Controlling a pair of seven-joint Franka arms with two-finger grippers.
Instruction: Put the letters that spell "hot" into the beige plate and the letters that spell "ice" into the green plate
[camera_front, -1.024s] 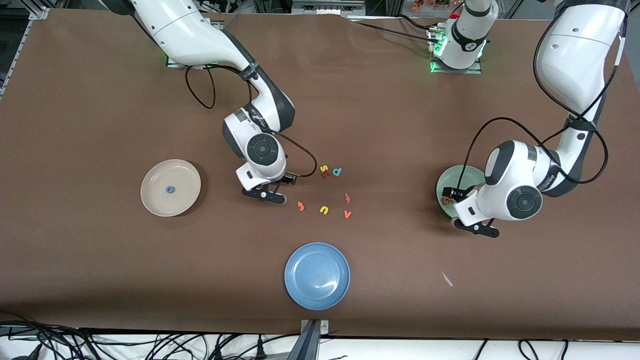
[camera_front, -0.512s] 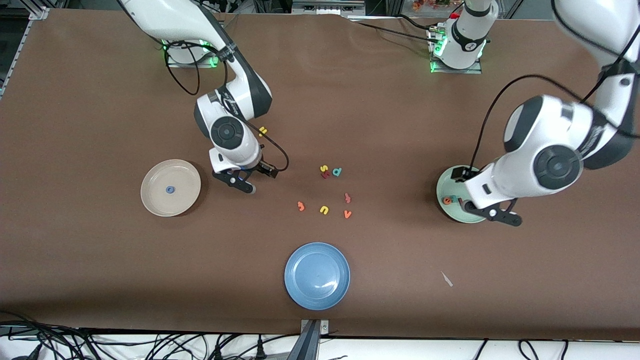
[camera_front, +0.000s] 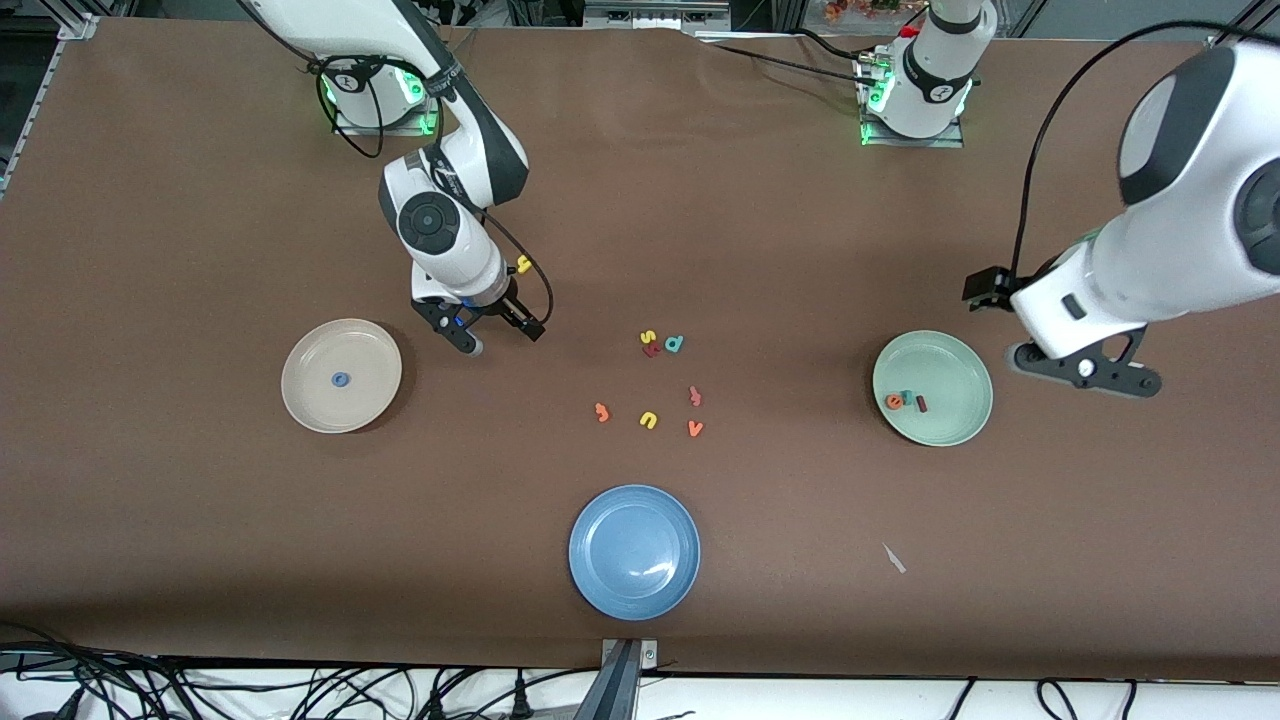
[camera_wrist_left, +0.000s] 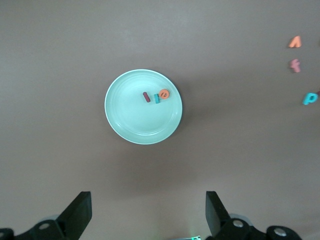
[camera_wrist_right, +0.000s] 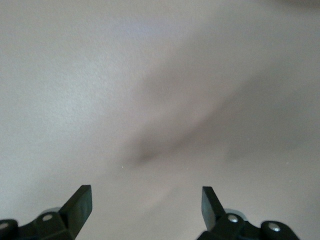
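The brown table (camera_front: 200, 550) fills the front view, and both arms reach down from its upper edge.

The left arm is high over bare table, at the edge of the frame beside the green plate (camera_front: 950, 430). The left gripper (camera_front: 1088, 368) has its jaws spread wide and carries nothing. In the left wrist view the plate is well apart from the fingers (camera_wrist_left: 80, 210). I judge that this arm is still moving up and away, because its word is complete.

The right gripper (camera_front: 498, 335) hangs in the upper middle of the frame, between the beige plate (camera_front: 300, 400) and the group of loose letters. It is also fully open and empty (its own camera shows only bare table between the fingers (camera_wrist_right: 82, 200)). It is probably about to fetch the next letter.

The blue plate (camera_front: 634, 552), low in the middle of the frame, holds nothing, as the task does not use it.

In the green plate the orange e (camera_front: 893, 402), the teal c (camera_front: 907, 397) and the dark red i (camera_front: 921, 404) lie close together. The beige plate holds only the blue o (camera_front: 340, 379).

The pink-red t (camera_front: 601, 411) is loose on the table in the centre of the frame, so it is not yet sorted. One yellow letter (camera_front: 648, 337) lies above it in the frame and another small yellow piece (camera_front: 522, 265) lies beside the right wrist. I cannot tell which one is the h.
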